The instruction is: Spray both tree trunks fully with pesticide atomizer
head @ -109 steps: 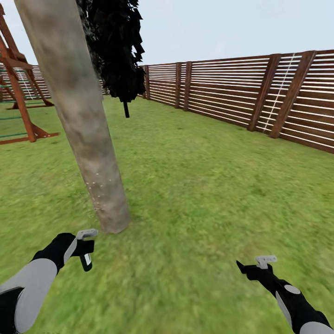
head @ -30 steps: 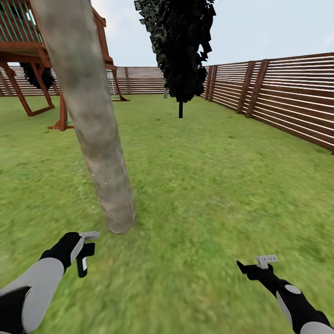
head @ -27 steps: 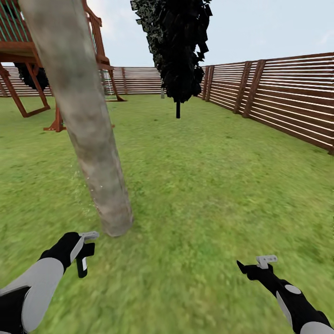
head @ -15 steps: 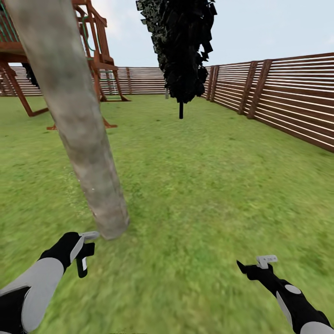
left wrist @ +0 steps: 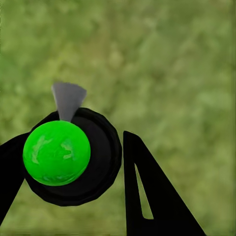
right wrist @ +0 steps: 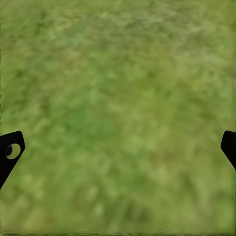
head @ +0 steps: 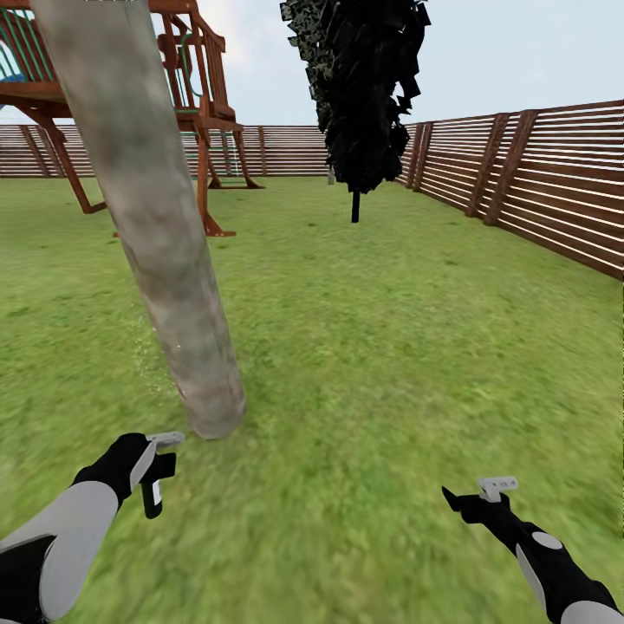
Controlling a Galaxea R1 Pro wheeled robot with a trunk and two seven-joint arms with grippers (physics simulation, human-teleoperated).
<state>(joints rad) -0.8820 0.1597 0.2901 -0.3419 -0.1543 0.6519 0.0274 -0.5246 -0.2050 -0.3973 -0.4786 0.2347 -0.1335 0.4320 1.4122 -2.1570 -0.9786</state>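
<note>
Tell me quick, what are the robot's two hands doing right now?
Left gripper: closed around the spray bottle.
Right gripper: open, holding nothing, grass below it.

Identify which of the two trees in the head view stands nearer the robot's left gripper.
The thick, bare grey-brown trunk, rising from the grass just ahead of the left gripper. The other, a dark-leaved tree on a thin stem, stands far back by the fence.

trunk (head: 165, 251): rough mottled bark | fence (head: 555, 195): slatted wood | lawn (head: 390, 347): matt grass
</note>
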